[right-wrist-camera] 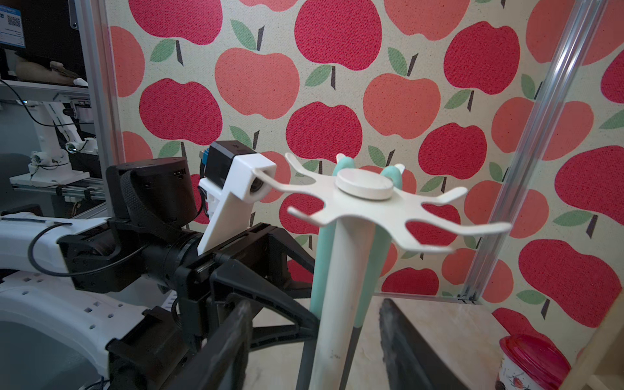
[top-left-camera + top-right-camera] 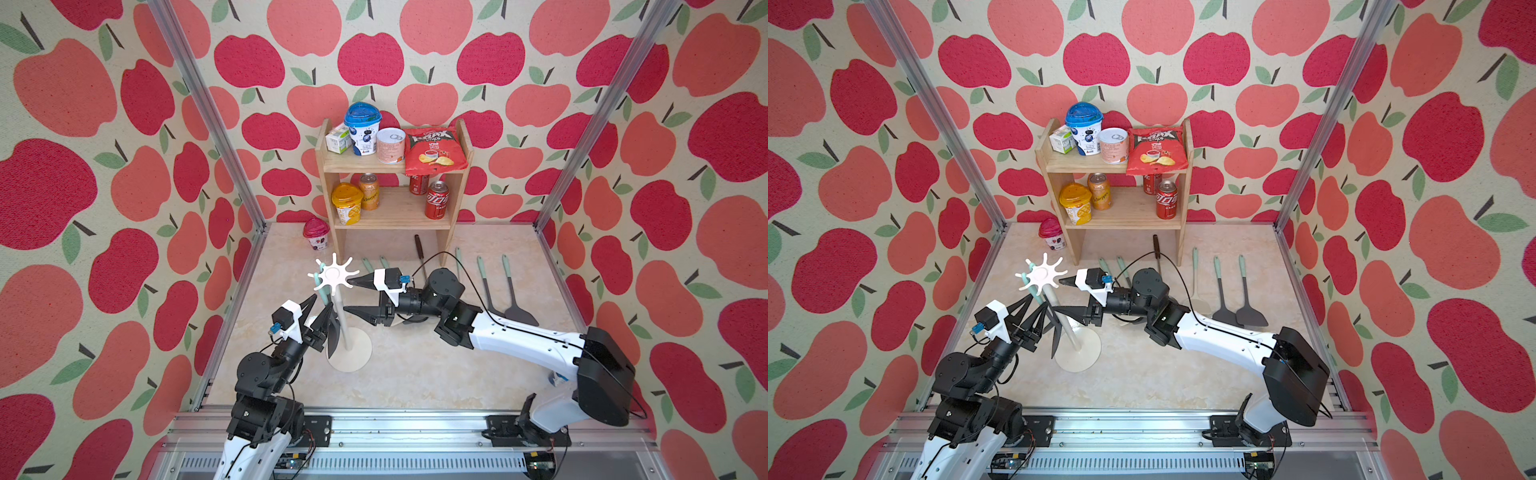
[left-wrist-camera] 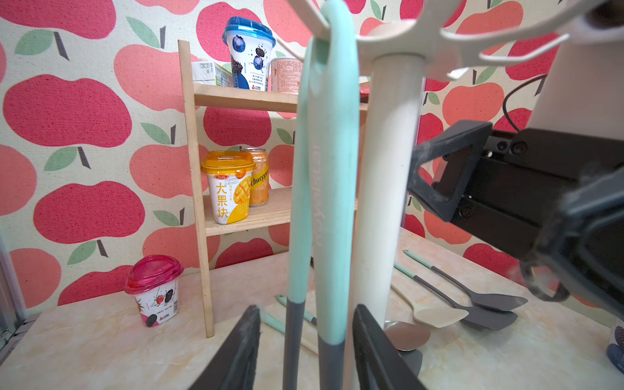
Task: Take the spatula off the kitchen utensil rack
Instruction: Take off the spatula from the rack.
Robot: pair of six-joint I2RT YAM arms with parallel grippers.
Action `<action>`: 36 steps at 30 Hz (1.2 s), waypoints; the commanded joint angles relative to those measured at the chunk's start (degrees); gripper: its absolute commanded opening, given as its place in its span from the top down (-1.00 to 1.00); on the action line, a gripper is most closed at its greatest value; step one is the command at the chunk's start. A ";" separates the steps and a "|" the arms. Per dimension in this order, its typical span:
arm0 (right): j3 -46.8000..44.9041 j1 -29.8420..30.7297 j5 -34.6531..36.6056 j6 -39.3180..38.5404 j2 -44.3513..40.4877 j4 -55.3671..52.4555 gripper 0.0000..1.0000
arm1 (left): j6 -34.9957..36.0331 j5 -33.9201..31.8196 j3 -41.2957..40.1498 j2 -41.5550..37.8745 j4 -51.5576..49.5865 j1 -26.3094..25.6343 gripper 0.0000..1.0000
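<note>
The white kitchen utensil rack (image 2: 333,274) (image 2: 1042,274) stands left of the table's middle on a round base (image 2: 353,351). Two mint-handled utensils with dark grey necks (image 3: 334,169) (image 3: 299,189) hang side by side from its crown. I cannot tell which one is the spatula. A dark flat head (image 2: 332,338) hangs beside the pole. My left gripper (image 2: 322,303) (image 3: 307,310) is open, its fingers standing either side of both handles with gaps. My right gripper (image 2: 347,296) (image 1: 315,304) is open to the right of the pole (image 1: 341,287) just under the crown.
A wooden two-tier shelf (image 2: 328,166) with cups, cans and a chips bag stands at the back wall. A pink-lidded cup (image 2: 316,235) sits at its left foot. Several loose utensils (image 2: 513,299) lie behind and beside the right arm. Aluminium posts (image 2: 544,216) frame the cell.
</note>
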 commanded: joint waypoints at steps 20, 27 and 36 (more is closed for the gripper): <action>-5.48 -0.23 -1.17 8.58 11.38 20.62 0.18 | 1.36 4.15 3.05 4.23 3.38 0.12 0.56; -4.07 0.16 -0.09 9.80 14.27 22.86 0.20 | 1.40 4.49 2.86 4.04 3.64 0.10 0.72; -1.98 1.11 -0.30 10.40 16.60 23.04 0.38 | 1.84 4.89 3.08 4.21 3.21 0.18 1.00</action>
